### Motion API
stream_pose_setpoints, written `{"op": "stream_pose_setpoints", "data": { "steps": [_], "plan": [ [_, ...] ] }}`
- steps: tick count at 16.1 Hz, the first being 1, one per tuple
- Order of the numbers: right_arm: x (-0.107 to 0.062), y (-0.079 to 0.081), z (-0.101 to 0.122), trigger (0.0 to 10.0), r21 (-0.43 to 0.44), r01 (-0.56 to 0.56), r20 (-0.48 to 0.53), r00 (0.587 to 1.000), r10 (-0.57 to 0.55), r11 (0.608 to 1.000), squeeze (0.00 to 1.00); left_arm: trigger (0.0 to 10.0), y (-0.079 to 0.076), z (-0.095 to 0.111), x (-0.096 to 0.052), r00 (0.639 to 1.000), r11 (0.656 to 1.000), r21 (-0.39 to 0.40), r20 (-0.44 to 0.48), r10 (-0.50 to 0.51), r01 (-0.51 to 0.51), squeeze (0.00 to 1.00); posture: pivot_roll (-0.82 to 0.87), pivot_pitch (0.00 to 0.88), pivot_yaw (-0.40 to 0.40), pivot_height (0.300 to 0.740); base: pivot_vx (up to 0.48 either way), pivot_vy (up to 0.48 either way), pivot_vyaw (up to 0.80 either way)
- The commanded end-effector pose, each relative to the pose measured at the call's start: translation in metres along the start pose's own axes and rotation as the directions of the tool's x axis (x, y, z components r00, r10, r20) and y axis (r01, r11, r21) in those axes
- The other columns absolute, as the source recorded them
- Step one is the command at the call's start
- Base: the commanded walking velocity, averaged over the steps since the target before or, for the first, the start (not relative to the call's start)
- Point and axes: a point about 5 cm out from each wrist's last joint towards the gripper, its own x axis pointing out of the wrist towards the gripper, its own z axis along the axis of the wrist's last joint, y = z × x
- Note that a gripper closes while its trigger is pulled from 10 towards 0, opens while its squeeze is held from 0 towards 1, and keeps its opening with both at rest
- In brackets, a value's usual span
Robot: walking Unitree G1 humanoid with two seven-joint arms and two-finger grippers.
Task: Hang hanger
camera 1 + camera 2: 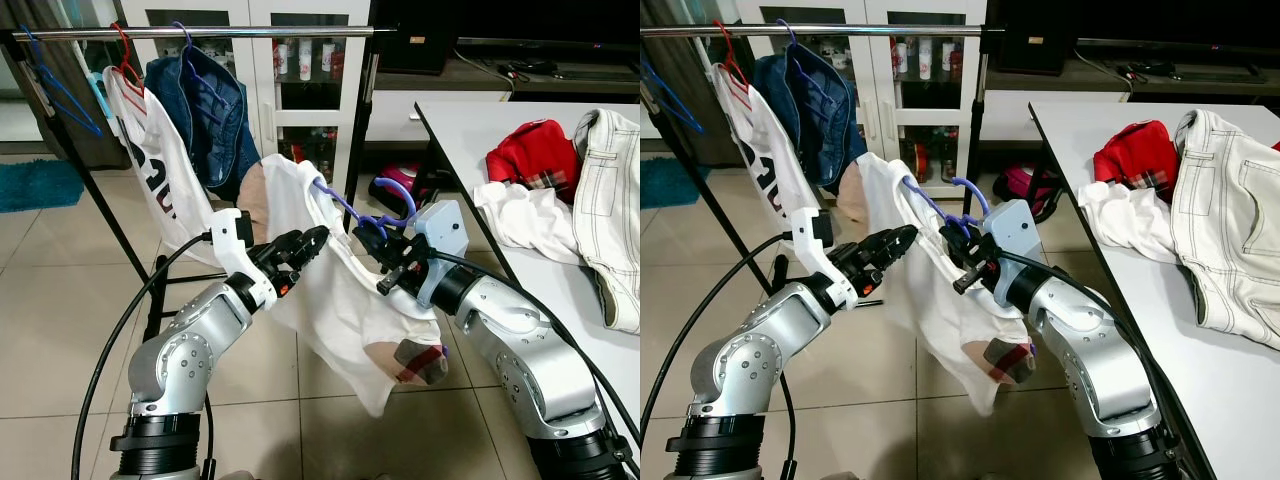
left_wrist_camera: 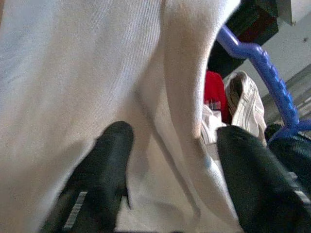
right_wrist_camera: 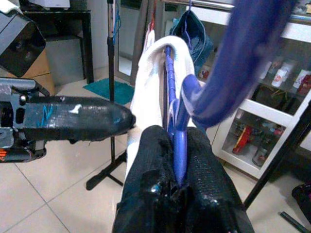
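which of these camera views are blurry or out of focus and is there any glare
Left wrist view: soft throughout, white shirt and black fingers too near to focus. Right wrist view: blue hanger blurred up close, background sharper. Eye views: sharp; mild sheen on the floor tiles.

Both silver arms reach forward and bend inward, meeting at the purple hanger (image 1: 375,212). The right gripper (image 1: 385,262) comes in from the hanger's right side, wrist angled up and to the left, its two black fingers (image 3: 204,184) clamped together on the hanger's neck (the wrist view shows the purple bar pinched between them). The left gripper (image 1: 300,248) sits just left of the hanger, forearm raised, fingers (image 2: 104,160) spread apart.
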Motion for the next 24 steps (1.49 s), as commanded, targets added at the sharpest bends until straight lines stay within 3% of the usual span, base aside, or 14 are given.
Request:
{"op": "stream_pose_setpoints", "data": {
  "steps": [1, 18, 24],
  "plan": [
    [-0.001, 0.001, 0.01, 0.0, -0.037, 0.003, 0.043, 0.999, -0.001, 0.999, 0.0, 0.0, -0.006, 0.001, 0.002, 0.999, 0.999, 0.013, -0.018, -0.03, 0.03, 0.0, -0.1, 0.0, 0.004, 0.74, 0.0, 0.0, 0.0],
    [0.004, 0.005, 0.009, 0.0, -0.05, -0.013, 0.047, 0.999, 0.015, 0.999, 0.0, 0.0, 0.001, 0.001, 0.003, 1.0, 1.0, 0.018, -0.008, -0.012, 0.012, 0.0, -0.1, 0.0, -0.001, 0.74, 0.0, 0.0, 0.0],
    [0.002, 0.002, -0.003, 0.0, -0.079, -0.007, -0.032, 0.999, 0.004, 0.997, 0.0, 0.0, -0.001, 0.03, -0.019, 0.997, 0.996, 0.091, 0.081, 0.013, -0.021, 0.0, -0.09, 0.0, -0.008, 0.74, 0.0, 0.0, 0.0]
  ]
}}
